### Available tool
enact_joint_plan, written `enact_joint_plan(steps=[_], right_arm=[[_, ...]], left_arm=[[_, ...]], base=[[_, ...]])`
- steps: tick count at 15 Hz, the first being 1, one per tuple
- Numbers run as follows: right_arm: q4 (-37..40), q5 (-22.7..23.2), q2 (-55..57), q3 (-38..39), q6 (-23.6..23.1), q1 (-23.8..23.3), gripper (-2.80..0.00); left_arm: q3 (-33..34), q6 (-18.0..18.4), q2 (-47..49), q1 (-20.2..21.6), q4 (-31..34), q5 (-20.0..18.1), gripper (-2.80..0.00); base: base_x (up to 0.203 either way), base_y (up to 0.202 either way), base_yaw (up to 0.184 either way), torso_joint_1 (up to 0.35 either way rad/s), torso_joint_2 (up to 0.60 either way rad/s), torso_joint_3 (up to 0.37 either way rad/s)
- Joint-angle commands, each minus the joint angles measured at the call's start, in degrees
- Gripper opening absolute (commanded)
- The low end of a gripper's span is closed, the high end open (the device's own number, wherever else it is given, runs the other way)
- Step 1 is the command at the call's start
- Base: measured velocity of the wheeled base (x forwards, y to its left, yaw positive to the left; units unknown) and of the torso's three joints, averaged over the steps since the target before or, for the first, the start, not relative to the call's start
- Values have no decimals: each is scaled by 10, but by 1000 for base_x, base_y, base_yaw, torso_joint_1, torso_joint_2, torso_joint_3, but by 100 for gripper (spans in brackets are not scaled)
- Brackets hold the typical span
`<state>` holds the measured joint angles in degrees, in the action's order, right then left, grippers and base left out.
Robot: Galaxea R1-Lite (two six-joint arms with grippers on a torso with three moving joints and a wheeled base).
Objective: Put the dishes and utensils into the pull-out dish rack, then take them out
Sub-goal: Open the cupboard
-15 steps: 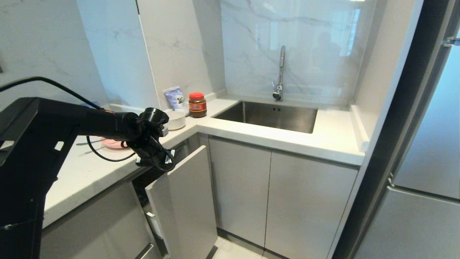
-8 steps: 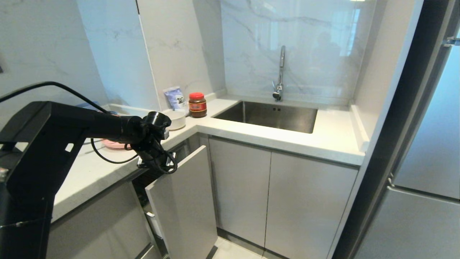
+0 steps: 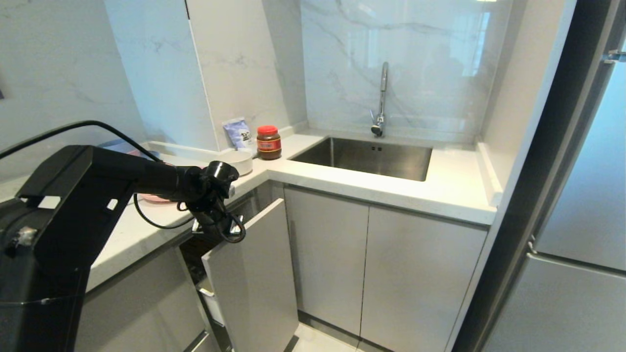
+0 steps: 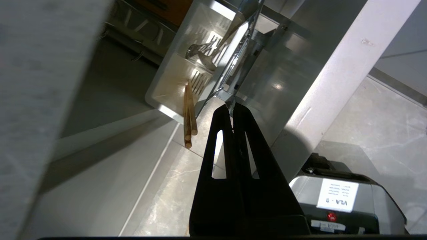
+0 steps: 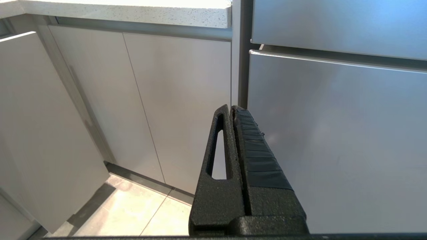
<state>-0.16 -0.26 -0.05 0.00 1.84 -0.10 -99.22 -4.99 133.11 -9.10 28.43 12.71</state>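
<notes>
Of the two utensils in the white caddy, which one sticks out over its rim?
The wooden chopsticks: their ends pass the white caddy's rim, while the silver fork lies inside.

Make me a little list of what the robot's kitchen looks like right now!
left gripper: shut, empty, by the rack's chrome frame
right gripper: shut, parked facing the cabinets
pull-out dish rack: pulled part way out
white utensil caddy: holds utensils
chopsticks: stand in the caddy, ends sticking out
fork: in the caddy
pink plate: on the counter
cream-white bowl: on the counter
</notes>
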Motion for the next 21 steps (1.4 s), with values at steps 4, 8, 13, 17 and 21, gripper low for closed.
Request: enact_joint_plan(steps=[4, 8, 13, 17, 21], right_arm=[[0, 0, -1, 1, 0, 0, -280], [0, 0, -1, 0, 0, 0, -280], [0, 0, -1, 1, 0, 0, -280], [0, 0, -1, 0, 0, 0, -280], [0, 0, -1, 0, 0, 0, -280]], left_arm=[[5, -23, -25, -29, 18, -8, -280], [16, -35, -41, -55, 41, -44, -280], [28, -52, -40, -84, 42, -47, -280], [28, -72, -46, -104, 66, -93, -280], [32, -76, -47, -119, 70, -120, -280]], base=[[0, 0, 0, 0, 0, 0], [0, 0, 0, 0, 0, 0], [0, 0, 0, 0, 0, 0], [0, 0, 0, 0, 0, 0], [0, 0, 0, 0, 0, 0]])
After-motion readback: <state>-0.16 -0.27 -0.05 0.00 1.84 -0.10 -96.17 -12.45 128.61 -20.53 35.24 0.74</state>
